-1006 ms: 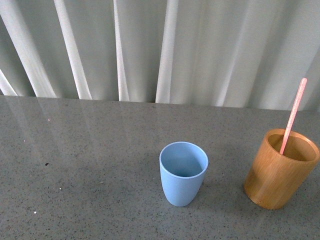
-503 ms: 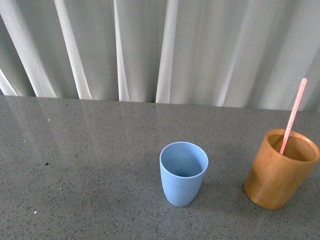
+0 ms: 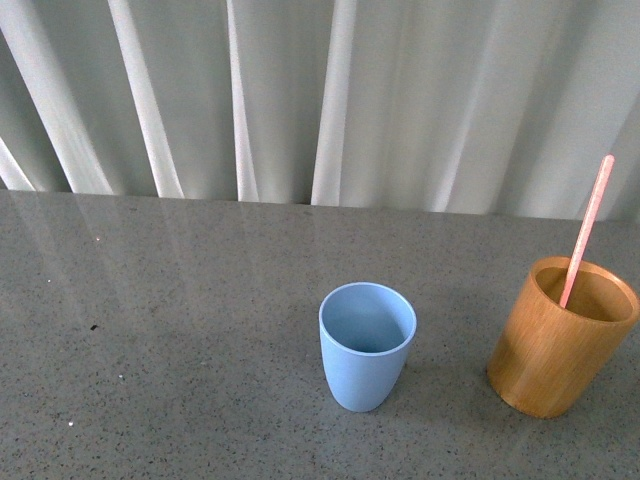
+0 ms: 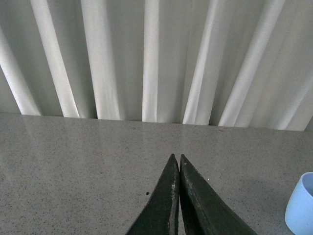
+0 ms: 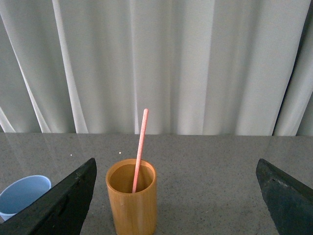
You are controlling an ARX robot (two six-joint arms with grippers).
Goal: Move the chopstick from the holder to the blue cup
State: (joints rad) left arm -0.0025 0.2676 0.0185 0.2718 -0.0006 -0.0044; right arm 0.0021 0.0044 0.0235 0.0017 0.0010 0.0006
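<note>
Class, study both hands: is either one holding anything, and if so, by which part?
Nothing is held. The left hand is shut and empty; the right hand is open, and the chopstick stands untouched in the holder.

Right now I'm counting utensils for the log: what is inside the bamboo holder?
One pink chopstick leans inside the bamboo holder, top above the rim. The wall hides its lower tip and the holder's floor.
</note>
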